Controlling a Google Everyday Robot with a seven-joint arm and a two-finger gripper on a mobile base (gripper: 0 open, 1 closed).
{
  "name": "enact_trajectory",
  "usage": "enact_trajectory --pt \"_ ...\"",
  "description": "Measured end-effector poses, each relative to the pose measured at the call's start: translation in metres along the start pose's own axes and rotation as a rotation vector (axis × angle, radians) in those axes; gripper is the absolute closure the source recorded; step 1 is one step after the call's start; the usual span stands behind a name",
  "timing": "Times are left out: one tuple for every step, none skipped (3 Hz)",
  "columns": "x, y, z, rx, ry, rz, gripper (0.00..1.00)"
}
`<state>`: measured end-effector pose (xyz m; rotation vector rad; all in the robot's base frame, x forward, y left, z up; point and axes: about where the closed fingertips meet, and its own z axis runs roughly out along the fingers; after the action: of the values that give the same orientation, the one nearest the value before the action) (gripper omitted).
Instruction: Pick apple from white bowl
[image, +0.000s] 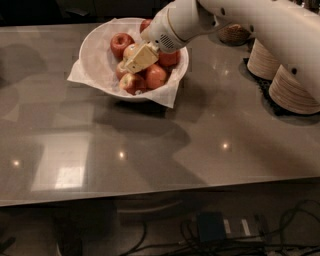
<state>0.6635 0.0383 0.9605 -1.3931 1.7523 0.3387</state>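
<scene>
The white bowl (95, 47) lined with white paper stands at the back left of the grey table. It holds several apples. The pale yellow-green apple (130, 50) lies near the bowl's middle, partly covered by my gripper. Red apples lie around it, one at the back left (121, 42) and others at the front (155, 76). My gripper (139, 59) reaches in from the upper right on the white arm (240, 15). It sits low inside the bowl, right at the pale apple.
Two stacks of white plates (295, 90) stand on a dark mat at the right edge of the table. A brown basket-like object (234, 34) sits behind the arm. The table's front edge runs along the bottom, with cables (220, 230) on the floor below.
</scene>
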Motion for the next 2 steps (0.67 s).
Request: enact_trajectory --pt "0.0017 -0.0037 0.0078 0.009 -0.001 0.001 0.29" --pt "0.0065 -0.0072 0.0139 0.020 0.005 0.008 0.31"
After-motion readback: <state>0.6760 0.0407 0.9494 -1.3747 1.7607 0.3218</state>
